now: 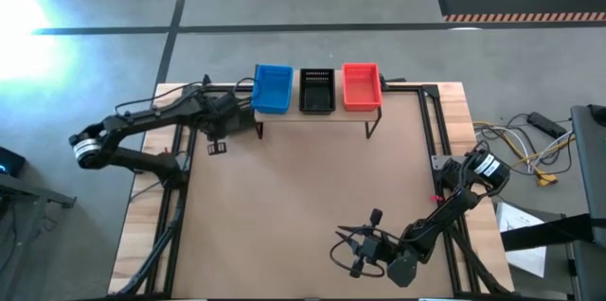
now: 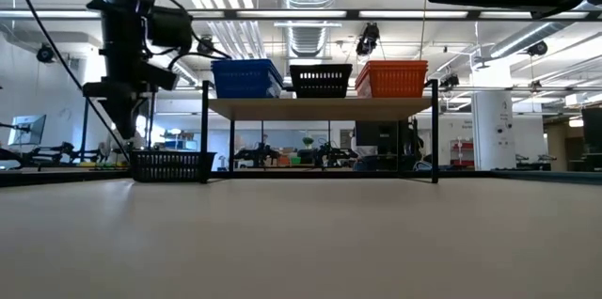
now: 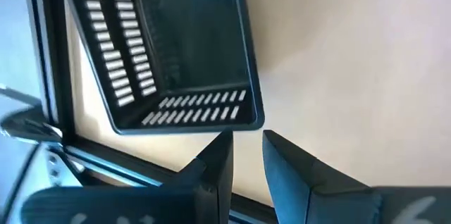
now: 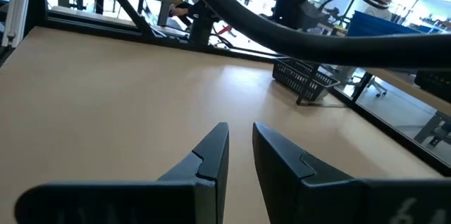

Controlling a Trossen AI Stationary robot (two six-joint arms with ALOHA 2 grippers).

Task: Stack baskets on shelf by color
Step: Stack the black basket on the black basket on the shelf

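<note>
Baskets already line the shelf (image 1: 312, 115): blue (image 1: 273, 88), black (image 1: 316, 90), orange (image 1: 361, 86). One black basket (image 3: 169, 48) remains on the worktop (image 1: 303, 197), just ahead of the left pincer (image 3: 246, 157), whose fingers stand narrowly apart, holding nothing. The right pincer (image 4: 239, 150) waits, likewise narrow and empty.

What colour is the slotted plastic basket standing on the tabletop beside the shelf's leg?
Black; the slotted plastic basket shows best in the left wrist view.
</note>
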